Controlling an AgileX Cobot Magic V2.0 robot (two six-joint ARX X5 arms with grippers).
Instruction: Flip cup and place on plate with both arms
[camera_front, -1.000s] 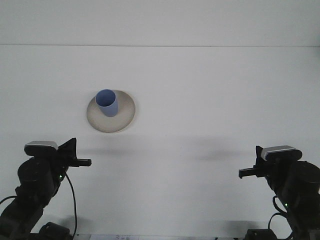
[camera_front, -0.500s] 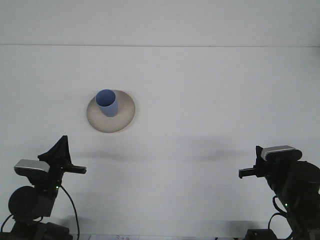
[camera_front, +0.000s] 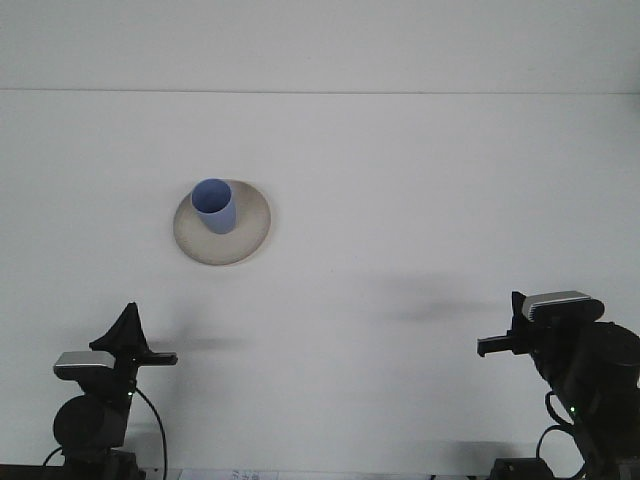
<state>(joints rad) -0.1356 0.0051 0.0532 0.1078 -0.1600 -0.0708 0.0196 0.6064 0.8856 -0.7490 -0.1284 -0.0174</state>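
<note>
A blue cup (camera_front: 214, 205) stands upright, mouth up, on a beige plate (camera_front: 250, 232) left of the table's middle. My left gripper (camera_front: 158, 357) sits low at the bottom left, well in front of the plate and apart from it. My right gripper (camera_front: 486, 346) rests at the bottom right, far from the cup. Nothing is held by either one.
The white table (camera_front: 420, 200) stretches to a back edge near the top of the view. Both arm bases and cables occupy the bottom corners.
The left arm has drawn back and sunk lower toward the bottom left corner. The right arm, cup and plate have not moved.
</note>
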